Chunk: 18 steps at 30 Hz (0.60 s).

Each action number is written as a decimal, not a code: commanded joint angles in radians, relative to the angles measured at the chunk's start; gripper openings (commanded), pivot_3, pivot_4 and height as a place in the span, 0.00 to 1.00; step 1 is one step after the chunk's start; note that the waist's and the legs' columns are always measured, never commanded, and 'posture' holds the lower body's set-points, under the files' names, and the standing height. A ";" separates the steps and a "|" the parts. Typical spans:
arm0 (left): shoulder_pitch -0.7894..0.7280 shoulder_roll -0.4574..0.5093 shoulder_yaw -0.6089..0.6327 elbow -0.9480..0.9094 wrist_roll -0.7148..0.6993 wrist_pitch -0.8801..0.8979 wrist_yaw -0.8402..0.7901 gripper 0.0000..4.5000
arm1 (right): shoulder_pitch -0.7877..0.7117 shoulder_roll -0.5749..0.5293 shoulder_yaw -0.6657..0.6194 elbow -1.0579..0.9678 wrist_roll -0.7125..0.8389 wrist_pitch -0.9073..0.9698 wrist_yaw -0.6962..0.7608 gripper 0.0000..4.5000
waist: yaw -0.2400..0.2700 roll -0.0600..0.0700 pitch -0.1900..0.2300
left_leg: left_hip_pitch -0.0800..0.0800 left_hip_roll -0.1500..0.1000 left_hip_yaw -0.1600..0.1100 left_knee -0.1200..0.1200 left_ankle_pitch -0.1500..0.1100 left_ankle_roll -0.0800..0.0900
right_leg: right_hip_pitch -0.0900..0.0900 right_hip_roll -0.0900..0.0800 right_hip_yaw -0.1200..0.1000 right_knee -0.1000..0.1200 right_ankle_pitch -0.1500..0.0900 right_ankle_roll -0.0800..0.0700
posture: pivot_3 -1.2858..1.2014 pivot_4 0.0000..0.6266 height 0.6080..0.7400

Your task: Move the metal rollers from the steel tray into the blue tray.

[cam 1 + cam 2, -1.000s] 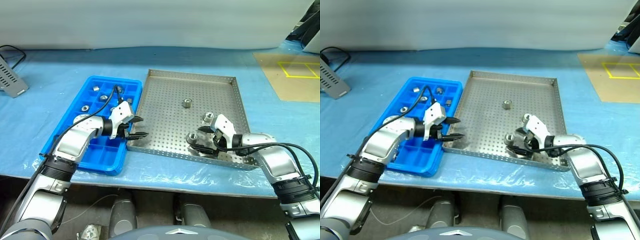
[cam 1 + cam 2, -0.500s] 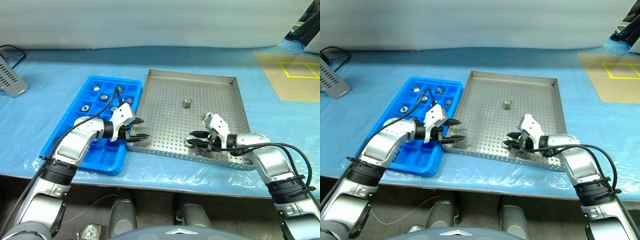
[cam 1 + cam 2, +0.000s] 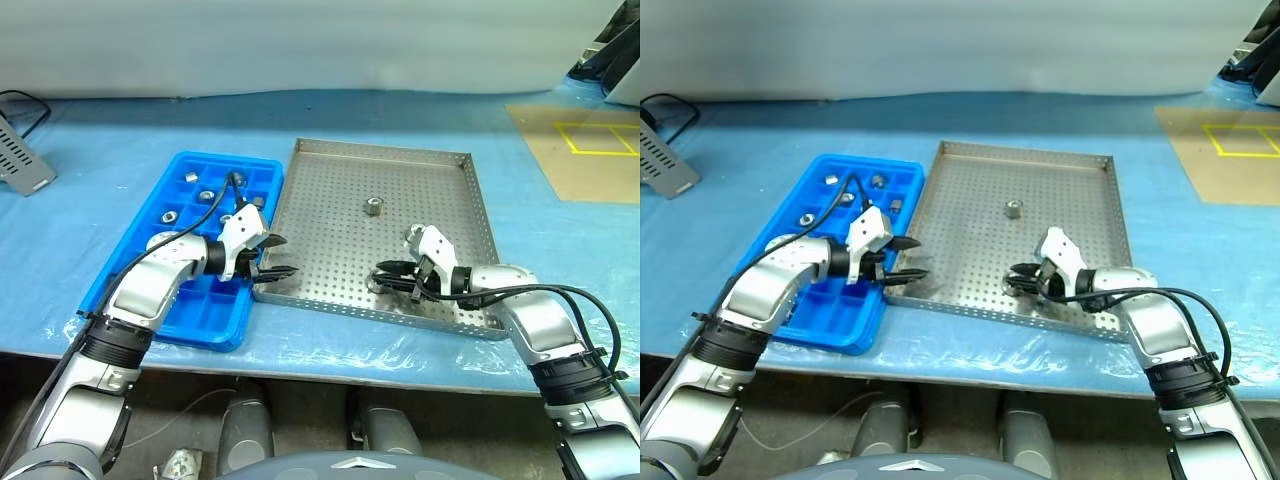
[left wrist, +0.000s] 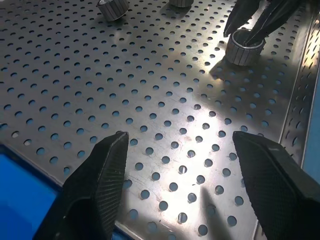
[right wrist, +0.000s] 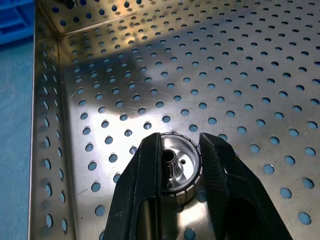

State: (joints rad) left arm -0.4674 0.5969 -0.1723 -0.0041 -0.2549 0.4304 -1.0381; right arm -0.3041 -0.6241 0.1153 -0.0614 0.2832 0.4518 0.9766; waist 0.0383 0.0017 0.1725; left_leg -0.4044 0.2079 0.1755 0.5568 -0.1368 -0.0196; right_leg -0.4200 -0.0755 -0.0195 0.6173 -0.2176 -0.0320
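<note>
Blue sheeting covers the table under steel tray and blue tray.

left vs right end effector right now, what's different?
The left end effector is open and empty; the right end effector is shut on a metal roller. The left hangs at the steel tray edge beside the blue tray; the right sits well inside it. Both have black fingers.

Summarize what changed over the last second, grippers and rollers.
The right gripper went from open around a metal roller near the steel tray's front rim to shut on it. The left gripper stayed open over the tray's near left corner. The other rollers and the blue tray are unchanged.
</note>
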 commanded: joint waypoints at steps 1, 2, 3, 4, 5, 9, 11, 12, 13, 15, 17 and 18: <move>0.013 0.046 0.086 -0.105 -0.050 0.034 0.008 0.79 | -0.052 0.012 -0.059 -0.055 0.064 0.005 0.005 0.17 | 0.002 0.000 0.000 | 0.000 0.000 0.000 0.000 0.000 0.000 | 0.000 0.000 0.000 0.000 0.000 0.000 | 0.47 0.24 1.00; 0.023 0.061 0.109 -0.135 -0.059 0.050 0.018 0.79 | -0.070 0.018 -0.069 -0.070 0.084 0.011 0.006 0.17 | 0.003 0.000 0.000 | 0.000 0.000 0.000 -0.001 0.000 0.000 | 0.000 0.000 0.000 0.000 0.000 0.000 | 0.48 0.24 1.00; 0.035 0.075 0.134 -0.166 -0.068 0.064 0.031 0.79 | -0.093 0.020 -0.076 -0.085 0.098 0.013 0.008 0.17 | 0.002 0.000 0.000 | 0.000 0.000 0.000 -0.001 0.000 0.000 | 0.000 0.000 0.000 0.000 0.000 0.000 | 0.48 0.24 1.00; 0.042 0.083 0.149 -0.187 -0.074 0.075 0.042 0.79 | -0.108 0.019 -0.082 -0.093 0.107 0.014 0.009 0.17 | 0.002 0.000 0.000 | 0.000 0.000 0.000 -0.002 0.000 0.000 | -0.001 0.000 0.000 -0.001 0.000 0.000 | 0.49 0.24 1.00; 0.049 0.088 0.163 -0.205 -0.081 0.089 0.054 0.79 | -0.197 0.081 -0.040 -0.059 0.093 0.042 -0.027 0.17 | 0.001 0.000 0.000 | 0.000 0.000 0.000 -0.003 0.000 0.000 | -0.001 0.000 0.000 -0.001 0.000 0.000 | 0.49 0.24 1.00; 0.108 0.118 0.250 -0.304 -0.119 0.155 0.112 0.79 | -0.393 0.232 0.036 0.101 0.059 0.045 -0.057 0.17 | -0.013 0.000 0.001 | 0.001 0.001 0.000 -0.004 0.003 -0.004 | -0.004 0.001 0.000 0.004 0.000 -0.001 | 0.51 0.24 1.00; 0.170 0.141 0.310 -0.359 -0.136 0.182 0.136 0.79 | -0.452 0.291 0.067 0.179 0.037 0.007 -0.053 0.17 | 0.004 -0.001 0.000 | 0.001 0.001 0.000 -0.007 0.004 -0.006 | -0.004 0.001 -0.003 0.004 -0.001 -0.004 | 0.54 0.24 1.00; 0.199 0.151 0.334 -0.381 -0.142 0.193 0.148 0.79 | -0.475 0.317 0.084 0.212 0.023 -0.016 -0.053 0.17 | 0.008 -0.001 0.000 | 0.001 0.001 0.000 -0.009 0.004 -0.006 | -0.004 0.001 -0.003 0.003 -0.002 -0.004 | 0.54 0.24 1.00; 0.219 0.158 0.349 -0.398 -0.148 0.202 0.158 0.79 | -0.490 0.333 0.093 0.237 0.012 -0.035 -0.051 0.17 | 0.014 -0.001 0.001 | 0.000 0.001 0.000 -0.010 0.004 -0.006 | -0.004 0.001 -0.004 0.002 -0.002 -0.005 | 0.55 0.24 1.00; 0.256 0.167 0.380 -0.426 -0.156 0.216 0.181 0.79 | -0.512 0.367 0.108 0.280 0.000 -0.060 -0.041 0.17 | 0.035 -0.001 0.001 | -0.002 0.001 -0.001 -0.011 0.004 -0.006 | -0.004 0.001 -0.005 0.000 -0.003 -0.004 | 0.56 0.24 1.00; 0.318 0.180 0.448 -0.454 -0.167 0.229 0.197 0.79 | -0.538 0.410 0.131 0.326 -0.018 -0.091 -0.028 0.17 | 0.042 -0.001 0.001 | -0.004 0.001 -0.001 -0.011 0.003 -0.005 | -0.005 0.000 -0.006 -0.003 -0.003 -0.004 | 0.58 0.24 1.00; 0.342 0.184 0.473 -0.466 -0.173 0.234 0.204 0.79 | -0.547 0.424 0.136 0.346 -0.022 -0.102 -0.021 0.17 | 0.045 -0.001 0.001 | -0.005 0.001 -0.001 -0.011 0.003 -0.005 | -0.005 0.000 -0.006 -0.004 -0.002 -0.004 | 0.58 0.24 1.00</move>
State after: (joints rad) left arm -0.1338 0.7625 0.2369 -0.4244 -0.4081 0.6590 -0.8486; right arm -0.8187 -0.2080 0.2521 0.2917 0.2600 0.3918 0.9413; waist 0.0831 0.0005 0.1735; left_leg -0.4099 0.2087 0.1747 0.5457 -0.1335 -0.0249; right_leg -0.4255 -0.0751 -0.0256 0.6125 -0.2201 -0.0365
